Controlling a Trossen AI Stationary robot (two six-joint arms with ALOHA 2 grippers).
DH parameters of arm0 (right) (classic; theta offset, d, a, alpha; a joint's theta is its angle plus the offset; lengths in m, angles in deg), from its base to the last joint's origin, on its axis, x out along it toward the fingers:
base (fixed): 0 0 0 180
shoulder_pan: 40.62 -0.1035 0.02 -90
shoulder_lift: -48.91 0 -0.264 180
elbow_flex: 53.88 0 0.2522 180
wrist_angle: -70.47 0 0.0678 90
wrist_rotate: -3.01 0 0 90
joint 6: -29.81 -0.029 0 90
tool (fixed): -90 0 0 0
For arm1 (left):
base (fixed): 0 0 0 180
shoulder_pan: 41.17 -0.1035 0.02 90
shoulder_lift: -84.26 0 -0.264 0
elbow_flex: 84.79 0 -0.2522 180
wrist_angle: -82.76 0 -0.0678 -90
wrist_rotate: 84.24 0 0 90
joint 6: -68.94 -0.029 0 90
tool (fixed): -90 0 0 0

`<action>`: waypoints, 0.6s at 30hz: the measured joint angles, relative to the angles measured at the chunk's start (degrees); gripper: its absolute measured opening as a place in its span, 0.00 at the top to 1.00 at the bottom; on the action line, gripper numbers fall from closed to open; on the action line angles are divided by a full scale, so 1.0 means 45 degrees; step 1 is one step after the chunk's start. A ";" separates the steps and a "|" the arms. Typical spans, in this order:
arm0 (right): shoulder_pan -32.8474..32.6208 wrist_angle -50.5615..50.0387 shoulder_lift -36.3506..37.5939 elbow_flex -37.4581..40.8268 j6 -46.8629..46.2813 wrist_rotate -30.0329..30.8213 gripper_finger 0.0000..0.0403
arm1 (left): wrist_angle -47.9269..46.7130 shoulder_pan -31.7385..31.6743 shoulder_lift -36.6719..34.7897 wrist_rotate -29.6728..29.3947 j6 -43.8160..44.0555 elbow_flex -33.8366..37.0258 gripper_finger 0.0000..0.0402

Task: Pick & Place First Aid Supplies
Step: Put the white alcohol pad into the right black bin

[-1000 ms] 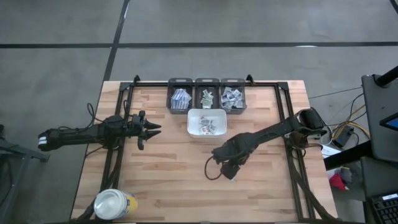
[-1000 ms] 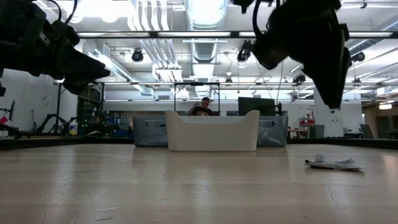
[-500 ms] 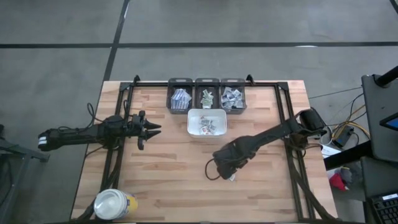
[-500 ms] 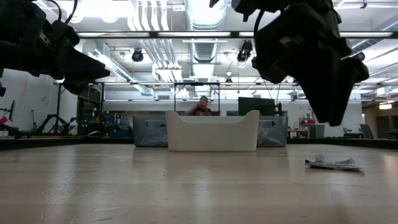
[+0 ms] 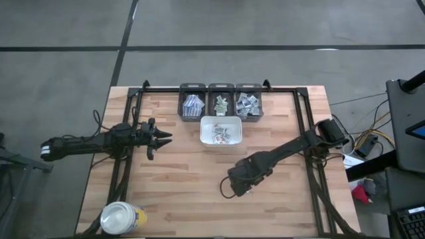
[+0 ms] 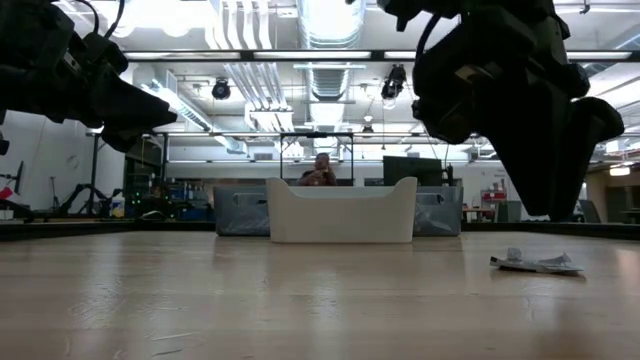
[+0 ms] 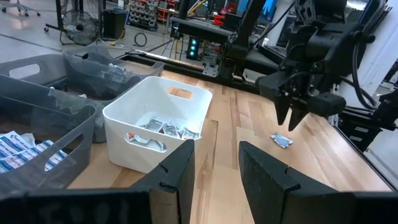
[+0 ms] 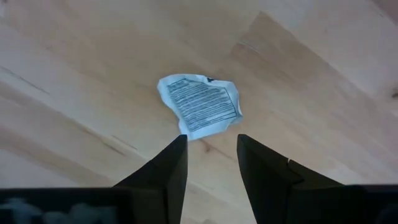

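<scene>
A crumpled white packet with grey print (image 8: 200, 106) lies flat on the wooden table, right of centre; it also shows in the low view (image 6: 535, 263) and the left wrist view (image 7: 282, 140). My right gripper (image 8: 210, 140) hangs open just above it, fingers pointing down, clear of the table (image 6: 555, 200). The white tray (image 5: 220, 121) stands behind the table's middle and holds several packets (image 7: 165, 129). My left gripper (image 5: 163, 137) waits open at the table's left, held level above the wood.
Three dark bins (image 5: 220, 87) with more packets line the far edge behind the tray. A round white-lidded yellow jar (image 5: 121, 218) stands at the near left corner. Bare wood surrounds the loose packet. A person shows far off beyond the table (image 6: 322, 170).
My right gripper has come down and a little toward the table's near edge, over the loose packet, and has rolled about its own axis. The packet has not moved.
</scene>
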State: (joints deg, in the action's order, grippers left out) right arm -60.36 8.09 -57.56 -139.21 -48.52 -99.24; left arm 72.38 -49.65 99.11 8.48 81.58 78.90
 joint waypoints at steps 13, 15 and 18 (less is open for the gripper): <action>-0.0065 0.0015 -0.0119 0.0540 -0.0272 0.0175 0.66 | 0.0005 -0.0002 -0.0005 0.0000 0.0000 0.0000 0.70; -0.0065 0.0044 -0.0124 0.0609 -0.0272 0.0175 0.67 | 0.0005 0.0002 -0.0005 0.0000 0.0000 0.0000 0.70; -0.0065 0.0389 -0.0124 0.0847 -0.0273 0.0175 0.68 | 0.0005 0.0000 -0.0005 0.0000 0.0000 0.0000 0.70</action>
State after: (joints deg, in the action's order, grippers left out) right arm -60.65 9.84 -58.11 -135.40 -49.75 -98.46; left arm 72.40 -49.65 99.09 8.48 81.58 78.90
